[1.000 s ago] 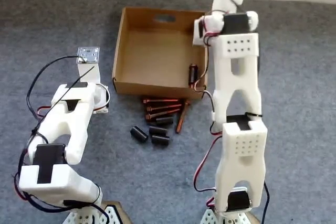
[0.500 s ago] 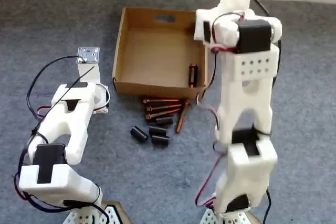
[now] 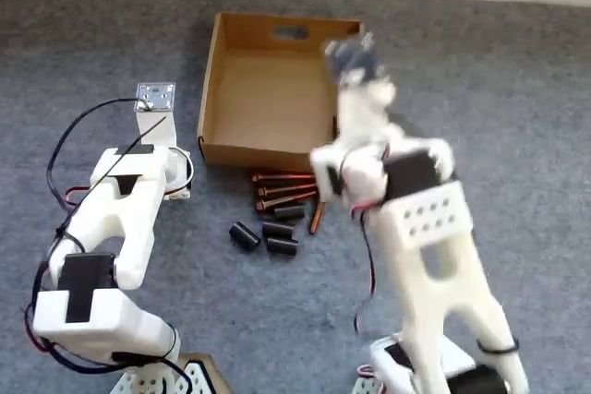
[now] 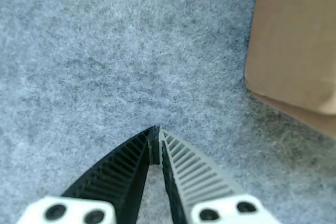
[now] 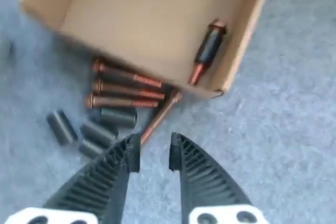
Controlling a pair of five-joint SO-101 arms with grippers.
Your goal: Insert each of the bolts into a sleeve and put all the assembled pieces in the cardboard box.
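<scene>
The cardboard box (image 3: 268, 89) sits open at the back of the grey carpet. In the right wrist view one assembled piece (image 5: 207, 51), a copper bolt in a black sleeve, lies in a corner of the box (image 5: 152, 19). Just outside its front wall lie several bare copper bolts (image 3: 286, 189) (image 5: 126, 87) and several black sleeves (image 3: 268, 235) (image 5: 94, 127). My right gripper (image 5: 155, 153) hangs partly open and empty above the carpet, near the slanted bolt. My left gripper (image 4: 156, 135) is shut on nothing, low over the carpet beside a box corner (image 4: 294, 51).
The right arm (image 3: 416, 209) leans over the box's right front corner and hides part of it. The left arm (image 3: 120, 209) rests left of the box. Open carpet lies in front of the sleeves and to the far right.
The right arm has swung back from beyond the box toward the front, and its gripper now sits near the bolt pile. The left arm and the loose parts have not moved.
</scene>
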